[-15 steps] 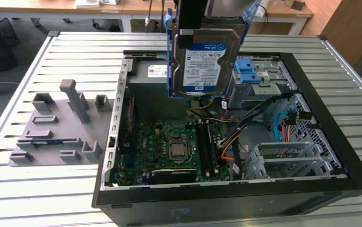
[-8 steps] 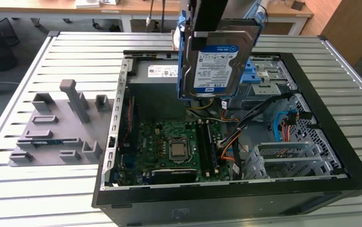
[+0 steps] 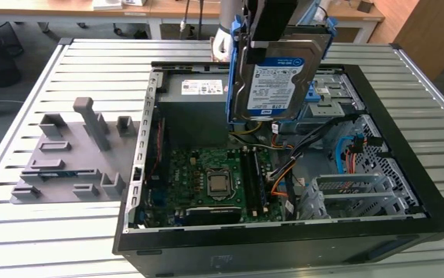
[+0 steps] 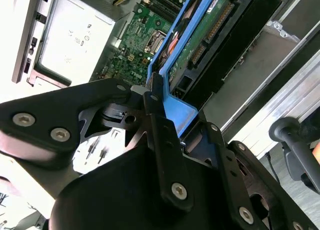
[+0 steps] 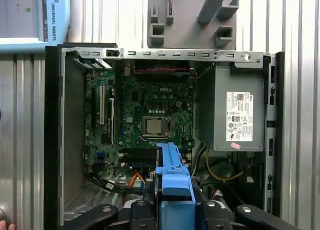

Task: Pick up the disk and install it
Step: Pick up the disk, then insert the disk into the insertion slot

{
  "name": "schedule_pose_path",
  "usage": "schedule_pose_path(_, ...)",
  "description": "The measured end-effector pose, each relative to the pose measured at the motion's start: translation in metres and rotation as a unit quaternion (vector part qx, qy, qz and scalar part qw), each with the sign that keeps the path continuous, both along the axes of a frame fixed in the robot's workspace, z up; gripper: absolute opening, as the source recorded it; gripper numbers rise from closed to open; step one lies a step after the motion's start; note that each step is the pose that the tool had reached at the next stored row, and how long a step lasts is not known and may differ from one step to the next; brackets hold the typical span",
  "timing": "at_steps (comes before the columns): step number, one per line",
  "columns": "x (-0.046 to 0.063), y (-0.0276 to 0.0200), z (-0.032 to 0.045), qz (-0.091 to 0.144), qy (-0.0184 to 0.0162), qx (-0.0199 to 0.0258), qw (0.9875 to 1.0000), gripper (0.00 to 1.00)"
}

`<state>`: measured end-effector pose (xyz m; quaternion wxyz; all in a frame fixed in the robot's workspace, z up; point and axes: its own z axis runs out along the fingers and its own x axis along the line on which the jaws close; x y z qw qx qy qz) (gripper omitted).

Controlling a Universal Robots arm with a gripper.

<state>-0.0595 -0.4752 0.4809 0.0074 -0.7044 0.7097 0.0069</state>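
Gripper (image 3: 272,33) is clenched on the disk (image 3: 272,81), gripping it by the top of its blue carrier frame. In the second wrist view we see a black finger (image 4: 159,121) pressed flat against that frame (image 4: 176,106), with the drive's circuit board side running away from the camera.

All positions below are relative to the open computer case (image 3: 284,240):
- The disk hangs on edge above the case's open interior, label side towards the exterior camera and slightly tilted.
- Its lower edge is just beside the grey power supply (image 3: 195,107). We can't tell whether it touches anything inside.
- The motherboard (image 3: 206,179) lies flat on the case floor, nearer the exterior camera than the disk.
- In the first wrist view the blue frame (image 5: 172,172) sits over the motherboard (image 5: 145,115).
- A grey fixture plate (image 3: 71,156) sits outside the case on the slatted table (image 3: 90,58), off the case's side wall.
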Motion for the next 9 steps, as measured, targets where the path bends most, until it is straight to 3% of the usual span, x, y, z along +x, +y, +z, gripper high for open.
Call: schedule_pose_path(9,0.0007,0.0000,0.0000,0.000,0.0000,0.0000,1.0000,0.36)
